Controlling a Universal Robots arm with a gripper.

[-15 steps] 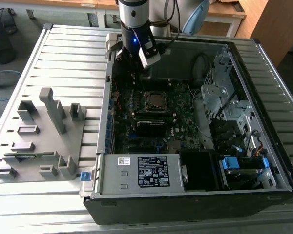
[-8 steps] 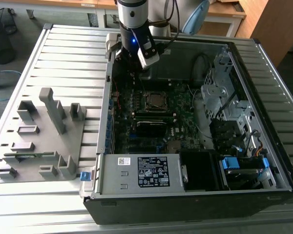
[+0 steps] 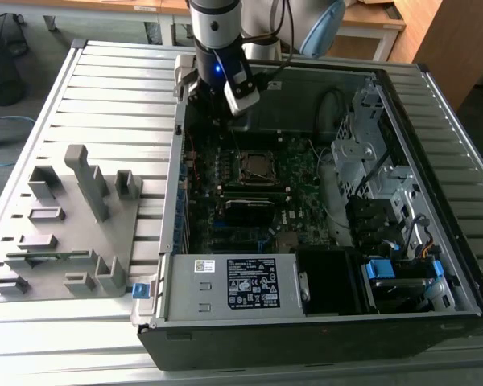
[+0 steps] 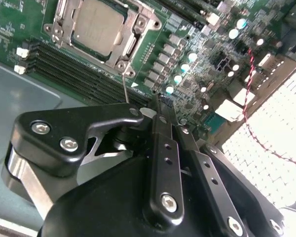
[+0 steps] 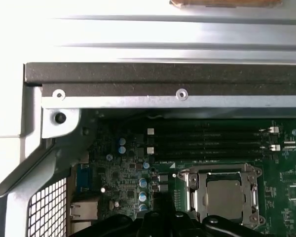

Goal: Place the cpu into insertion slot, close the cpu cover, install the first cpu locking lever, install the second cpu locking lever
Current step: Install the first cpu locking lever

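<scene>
Your single arm's gripper (image 4: pixel 156 109) hangs low over the motherboard (image 3: pixel 299 201) inside the open computer case (image 3: pixel 171 211), just beside the processor socket. Its fingers look drawn together, with nothing clamped between them. The cpu (image 4: pixel 98 24) lies flat in the insertion slot (image 3: pixel 241 167), dull silver top facing up. The cpu cover (image 5: pixel 193 193) is folded down around it, so the frame hides the chip's edges and only the square top shows through the opening. In the second wrist view, one thin locking lever (image 4: pixel 125 88) juts from a corner of the socket towards the gripper, and its free end is just beside the gripper's tip. You cannot tell from these views whether they touch. Judging by its looks, the chip is light, rigid and smooth on top, so it would be slippery. Its underside and the socket contacts are probably fragile, so its edges are the safe place to hold it. The cover looks thin but stiff. The lever looks like springy wire, best taken near its free end. Counted: one chip, one slot, one cover and one lever rod that can be made out. A second lever cannot be picked out. What look like four long memory slots (image 5: pixel 207 139) run alongside the socket.
</scene>
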